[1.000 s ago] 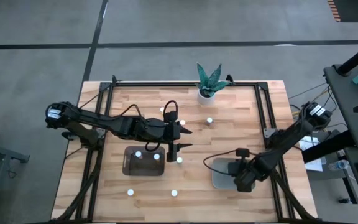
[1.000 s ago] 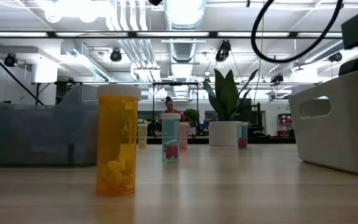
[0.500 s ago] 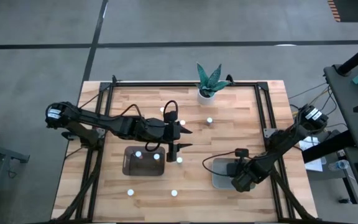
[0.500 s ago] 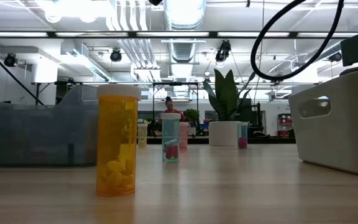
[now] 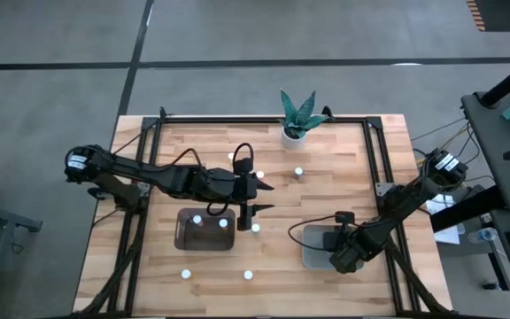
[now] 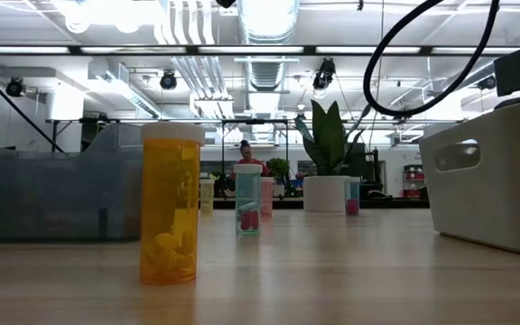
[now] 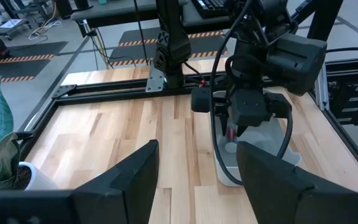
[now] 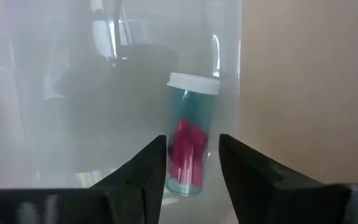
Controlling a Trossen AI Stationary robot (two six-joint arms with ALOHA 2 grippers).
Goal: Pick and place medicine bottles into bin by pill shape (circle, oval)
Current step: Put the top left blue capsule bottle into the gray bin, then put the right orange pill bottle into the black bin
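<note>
My right gripper (image 5: 339,254) hangs over the pale grey-green bin (image 5: 315,248), opened around a teal medicine bottle (image 8: 190,134) with pink pills and a white cap; the bottle also shows in the left wrist view (image 7: 230,133). My left gripper (image 5: 261,197) is open and empty above mid-table, beside the dark translucent bin (image 5: 184,239), which holds two bottles (image 5: 197,219). Other white-capped bottles stand on their bases on the wood: one (image 5: 255,228) beside the left gripper, two near the front (image 5: 185,273), several farther back (image 5: 298,172). An orange bottle (image 6: 171,203) is nearest in the low view. My right gripper has the teal bottle's closed bottom end (image 8: 184,180) loose between its two fingers, which come from above and point down into the bin. The bottle runs along the fingers, its cap (image 8: 193,83) away from them, low inside the bin. I cannot tell if the cap touches the floor.
A white pot with a green plant (image 5: 296,124) stands at the table's far edge. A black frame rail (image 5: 374,159) runs around the tabletop. A cable (image 5: 308,232) loops off the right arm beside the pale bin.
My right gripper has gone a little toward the table's left and near edge over the pale bin, carrying the teal bottle; its cable loop has swung with it. It has kept still for the last half second.
</note>
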